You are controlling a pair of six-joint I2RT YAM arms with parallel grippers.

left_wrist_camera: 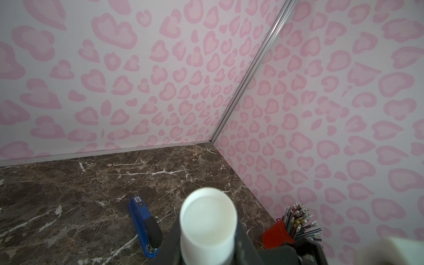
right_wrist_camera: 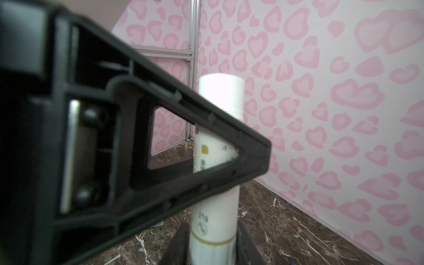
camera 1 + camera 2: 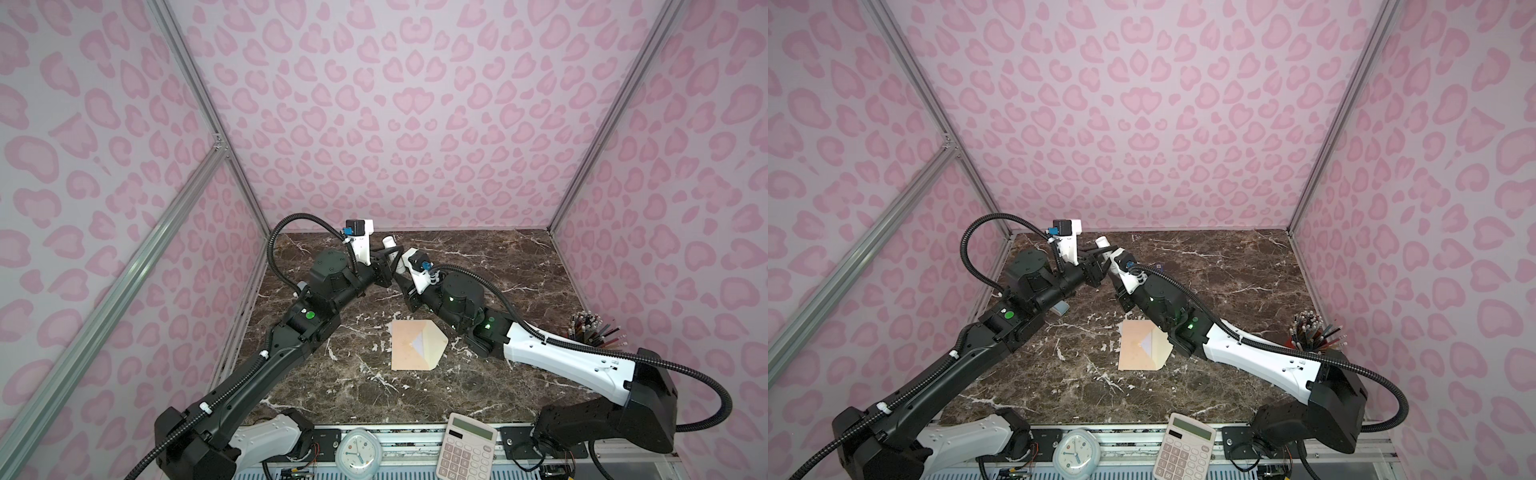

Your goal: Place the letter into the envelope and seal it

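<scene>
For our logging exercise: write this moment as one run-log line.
left fingers: grip glue stick | right fingers: on same stick | envelope: flat, flap open

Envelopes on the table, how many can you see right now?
1. The envelope lies flat near the middle of the table in both top views, its pointed flap toward the right arm. The arms cover part of the table, so another could be hidden.
</scene>
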